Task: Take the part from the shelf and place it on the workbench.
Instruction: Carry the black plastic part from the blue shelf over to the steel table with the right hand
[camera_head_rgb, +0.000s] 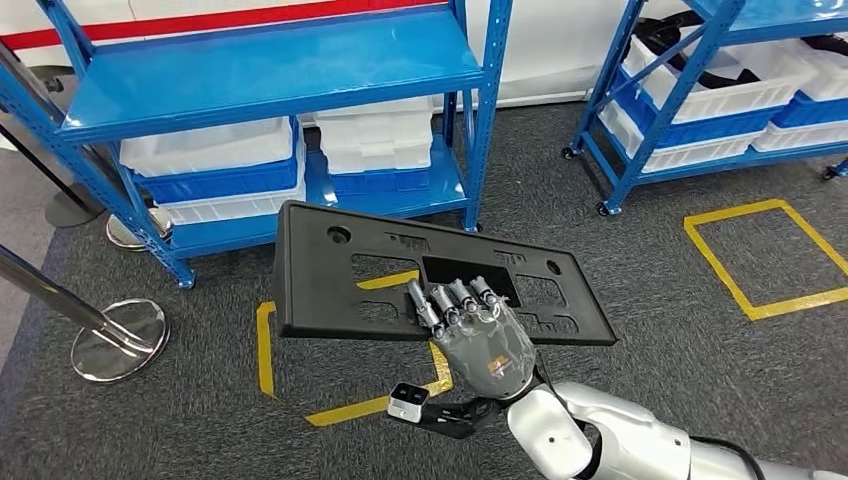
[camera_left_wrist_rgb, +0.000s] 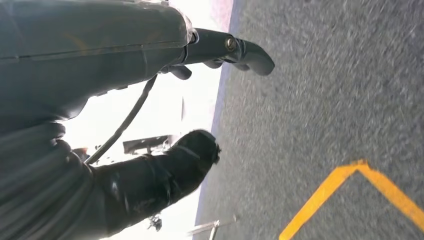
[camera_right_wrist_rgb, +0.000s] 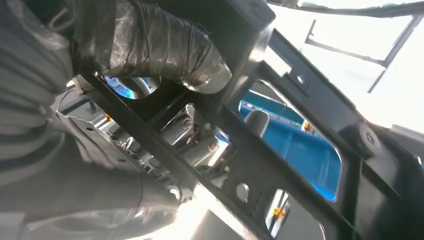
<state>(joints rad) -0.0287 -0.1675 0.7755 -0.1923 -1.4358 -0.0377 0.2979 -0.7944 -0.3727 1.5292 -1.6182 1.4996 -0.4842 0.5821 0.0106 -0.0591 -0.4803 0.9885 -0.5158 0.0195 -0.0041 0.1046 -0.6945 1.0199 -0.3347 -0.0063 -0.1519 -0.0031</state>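
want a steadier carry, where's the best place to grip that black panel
Judging from the head view, grip the black panel on its near long edge, at the middle where the right hand now holds it, fingers hooked through a cutout; the long flat plate would balance there.

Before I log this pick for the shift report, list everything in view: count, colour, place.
Part: one, black flat panel with cut-outs, held above the floor.
Shelves: two, blue, left and right.
Bins: several, white and blue, on the shelves.
Floor markings: two, yellow outlines on the grey carpet.
Stanchion bases: three, two silver and one dark, left floor.
Right hand: one, grey, grips the part.
Left hand: one, dark, hangs over the floor, holding nothing.
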